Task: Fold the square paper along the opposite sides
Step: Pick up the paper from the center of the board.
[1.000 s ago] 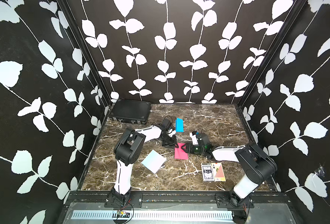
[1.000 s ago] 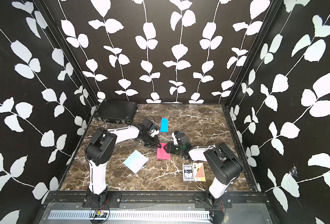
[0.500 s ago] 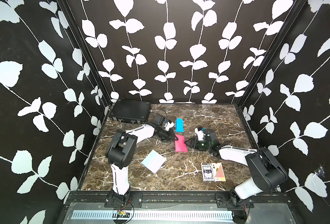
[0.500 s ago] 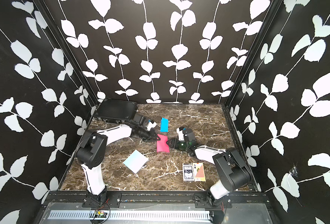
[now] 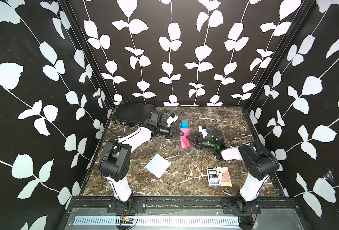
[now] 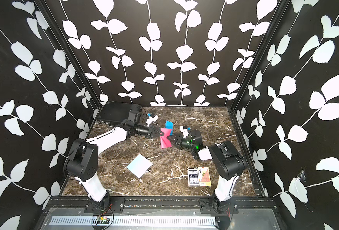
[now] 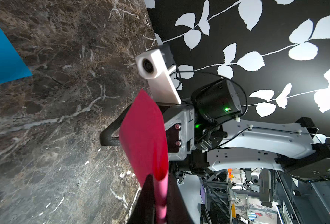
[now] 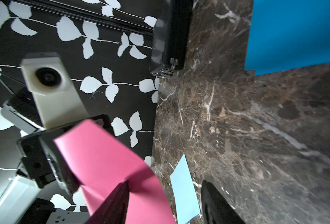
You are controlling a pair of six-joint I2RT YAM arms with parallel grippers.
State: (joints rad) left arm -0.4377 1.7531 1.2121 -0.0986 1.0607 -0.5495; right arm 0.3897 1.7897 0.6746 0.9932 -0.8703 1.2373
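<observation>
A: Where is the pink paper (image 5: 185, 138) in both top views?
B: It stands curled over the middle of the marble table (image 5: 204, 119), between the two arms. The left gripper (image 5: 179, 134) meets it from the side of the black case (image 5: 133, 113), and the right gripper (image 5: 191, 138) from the opposite side. Whether its lower end touches the marble cannot be told.
A: What else lies there?
B: A blue paper (image 5: 184, 124) lies just behind the pink one. A light blue paper (image 5: 158, 165) lies nearer the front, well apart. Two card boxes (image 5: 218, 176) lie side by side near the right arm's base.
A: And the left wrist view?
B: The left gripper (image 7: 158, 177) is pinched tight on the pink paper (image 7: 142, 135), which bends into a loop at the pinch. One finger (image 7: 109, 135) of the right gripper shows past the sheet.
A: The right wrist view?
B: The right gripper (image 8: 166, 183) has its jaws apart and clamps nothing. The pink paper (image 8: 106, 155) drapes against one finger (image 8: 113, 205); the other stands clear, beside the light blue paper (image 8: 185, 194)
</observation>
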